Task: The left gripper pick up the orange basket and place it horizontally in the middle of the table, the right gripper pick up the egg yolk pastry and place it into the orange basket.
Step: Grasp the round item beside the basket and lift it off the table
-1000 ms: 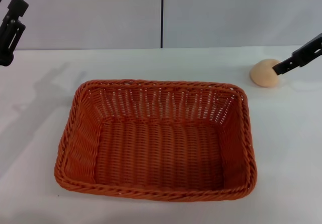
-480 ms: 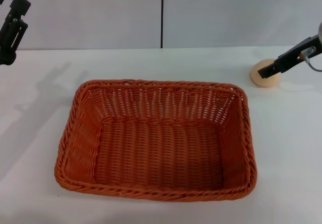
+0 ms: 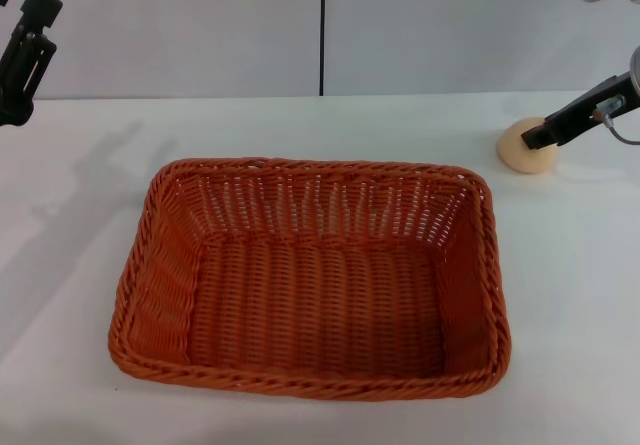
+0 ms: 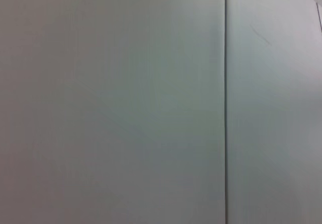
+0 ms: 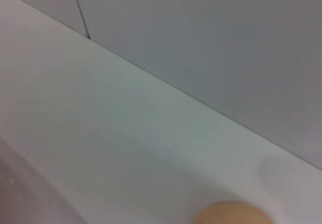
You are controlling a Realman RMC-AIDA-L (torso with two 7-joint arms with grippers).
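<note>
The orange basket [image 3: 310, 275] lies lengthwise across the middle of the white table [image 3: 80, 215], upright and empty. The egg yolk pastry [image 3: 522, 151] sits on the table at the far right, behind the basket's right corner. My right gripper [image 3: 533, 139] reaches in from the right edge, its one visible dark finger [image 3: 560, 125] lying across the pastry's top right side. In the right wrist view the pastry [image 5: 231, 215] shows only as a peach edge. My left gripper [image 3: 22, 35] hangs high at the far left, well clear of the basket, with its two tips apart.
A grey wall [image 3: 200, 25] with a dark vertical seam [image 3: 321, 30] stands behind the table. Bare tabletop lies between the basket and the pastry and around the basket's left side.
The right gripper reached a little further left over the pastry and came down. The pastry, the basket and the left arm stayed put.
</note>
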